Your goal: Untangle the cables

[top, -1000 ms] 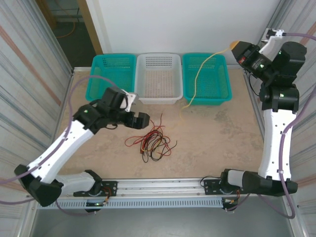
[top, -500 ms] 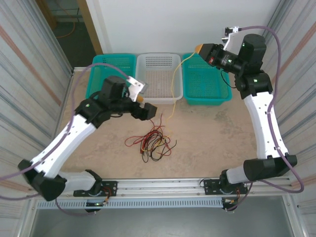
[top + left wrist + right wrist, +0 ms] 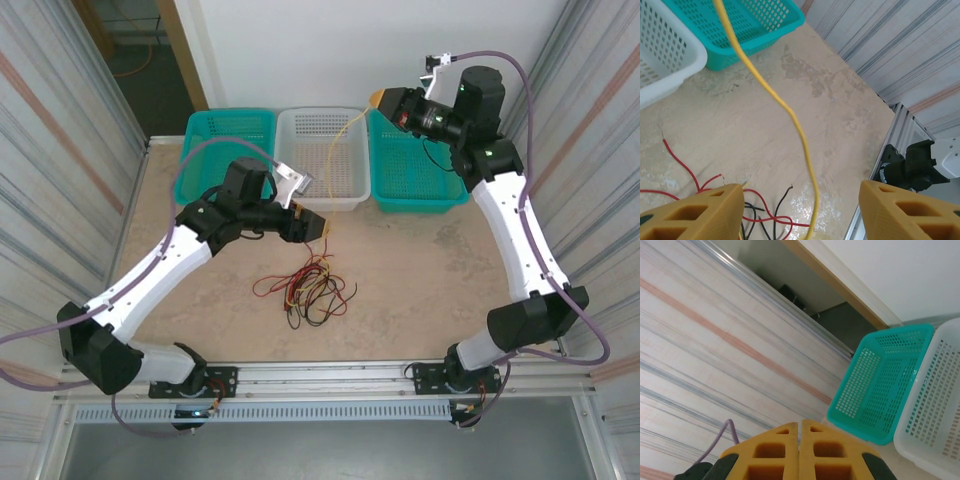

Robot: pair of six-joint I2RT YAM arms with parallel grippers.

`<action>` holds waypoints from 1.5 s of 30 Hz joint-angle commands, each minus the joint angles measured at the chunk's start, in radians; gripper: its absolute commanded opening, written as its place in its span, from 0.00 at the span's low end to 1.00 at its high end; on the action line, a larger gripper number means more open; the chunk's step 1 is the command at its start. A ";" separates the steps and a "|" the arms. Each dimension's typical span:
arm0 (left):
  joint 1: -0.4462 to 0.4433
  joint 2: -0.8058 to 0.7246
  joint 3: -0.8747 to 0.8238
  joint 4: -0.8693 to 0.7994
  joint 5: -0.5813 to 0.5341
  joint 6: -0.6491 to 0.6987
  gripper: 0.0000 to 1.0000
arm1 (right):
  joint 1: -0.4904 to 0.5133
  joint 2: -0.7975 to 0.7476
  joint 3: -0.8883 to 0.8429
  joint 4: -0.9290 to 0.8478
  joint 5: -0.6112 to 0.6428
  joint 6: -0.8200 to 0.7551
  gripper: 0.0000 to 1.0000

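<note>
The right claw (image 3: 382, 100) is up high. Its two yellow fingers (image 3: 775, 440) are pressed flat together, with no gap. From above, the top end of the yellow wire (image 3: 332, 170) comes out right at its tip, so it looks pinched on that wire. The wire hangs from there in a long loose curve, down past the white basket (image 3: 322, 203), to the table (image 3: 430, 280).

A second ago this claw was far over on the right, above the green basket (image 3: 455, 192). Now it has swung left, to the line where the green basket meets the white one. The hanging wire has swung left with it.

The left claw (image 3: 318, 226) has moved too. It was back from the wire, and it has come forward to meet it. Its fingers are spread wide apart and hold nothing. In its own camera the yellow wire runs down between the two fingers but touches neither.

The other wires (image 3: 305, 285), red and black, lie in a messy knot on the table just below the left claw. The low end of the yellow wire goes down toward that knot.

I think the left claw is set to close on the yellow wire, so it can be pulled free from the rest.
</note>
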 commanded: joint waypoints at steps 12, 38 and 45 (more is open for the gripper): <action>0.007 0.021 -0.034 0.055 -0.024 -0.038 0.39 | 0.031 0.027 0.057 0.065 -0.018 0.054 0.00; 0.007 -0.014 -0.114 0.125 -0.082 -0.082 0.00 | 0.009 0.004 0.046 0.050 0.014 0.070 0.12; 0.045 -0.038 -0.094 0.082 -0.156 -0.091 0.00 | -0.056 -0.066 -0.015 -0.051 0.135 0.008 0.73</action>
